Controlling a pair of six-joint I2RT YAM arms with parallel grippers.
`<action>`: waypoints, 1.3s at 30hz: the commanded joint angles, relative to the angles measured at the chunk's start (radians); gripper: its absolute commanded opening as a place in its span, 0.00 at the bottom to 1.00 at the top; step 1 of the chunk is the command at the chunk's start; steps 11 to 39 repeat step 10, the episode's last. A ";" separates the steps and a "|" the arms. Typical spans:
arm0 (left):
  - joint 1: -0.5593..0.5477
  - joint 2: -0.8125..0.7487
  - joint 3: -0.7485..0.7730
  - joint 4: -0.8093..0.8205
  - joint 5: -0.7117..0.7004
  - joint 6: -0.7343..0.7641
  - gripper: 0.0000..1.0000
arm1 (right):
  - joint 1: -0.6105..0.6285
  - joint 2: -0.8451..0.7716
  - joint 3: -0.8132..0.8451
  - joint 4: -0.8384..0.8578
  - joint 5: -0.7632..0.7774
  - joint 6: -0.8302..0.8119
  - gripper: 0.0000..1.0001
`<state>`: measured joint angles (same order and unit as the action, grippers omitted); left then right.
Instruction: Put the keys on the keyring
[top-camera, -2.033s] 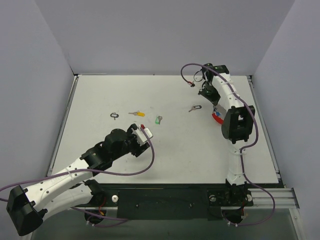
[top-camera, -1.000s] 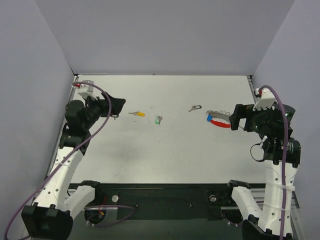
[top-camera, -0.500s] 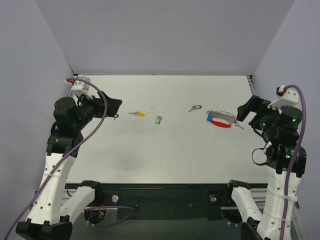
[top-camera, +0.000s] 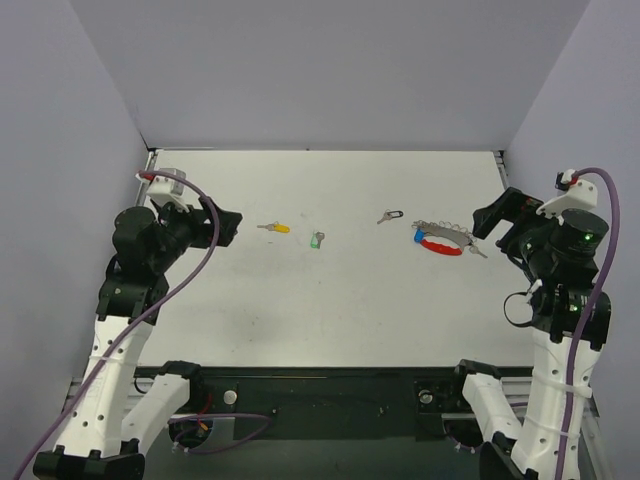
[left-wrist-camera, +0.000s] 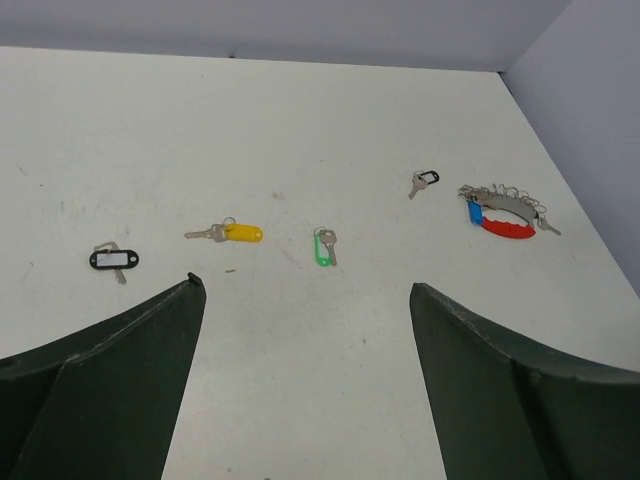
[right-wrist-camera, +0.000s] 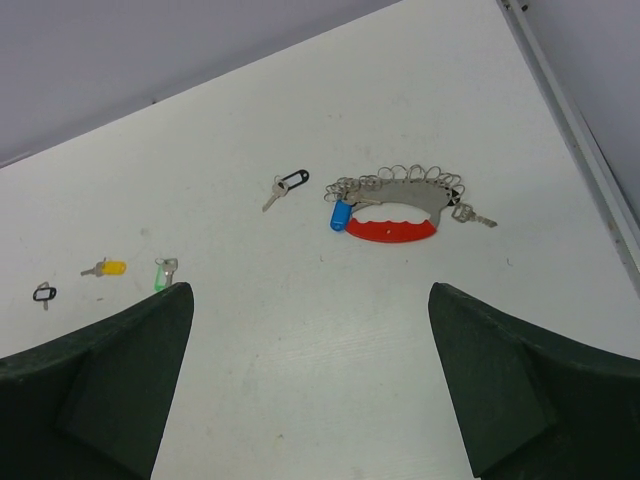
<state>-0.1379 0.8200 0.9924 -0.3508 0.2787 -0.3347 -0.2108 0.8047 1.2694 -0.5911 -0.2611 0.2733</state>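
Left tool (top-camera: 228, 226) and right tool (top-camera: 489, 218) both released, empty, yellow-tagged key (top-camera: 274, 228), green-tagged key (top-camera: 317, 240), black-loop-tagged key (top-camera: 389, 215) loose on white worktop (top-camera: 350, 300), red-tagged keyring (top-camera: 440, 240) at right.

1. Below me I see a white table (top-camera: 350, 310) with some small marks.
2. Grey walls (top-camera: 330, 70) stand on three sides of the table.
3. A black plate (top-camera: 330, 393) runs along the table's near edge.

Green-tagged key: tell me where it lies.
In the top view the green-tagged key lies just right of the yellow-tagged key, well left of the keyring.
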 joint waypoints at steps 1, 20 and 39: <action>-0.002 -0.016 -0.017 0.062 -0.013 0.019 0.94 | -0.021 0.019 -0.015 0.048 -0.046 0.027 0.98; -0.003 -0.035 -0.064 0.102 -0.007 0.020 0.94 | -0.056 0.033 -0.025 0.050 -0.081 0.030 0.98; -0.003 -0.035 -0.064 0.102 -0.007 0.020 0.94 | -0.056 0.033 -0.025 0.050 -0.081 0.030 0.98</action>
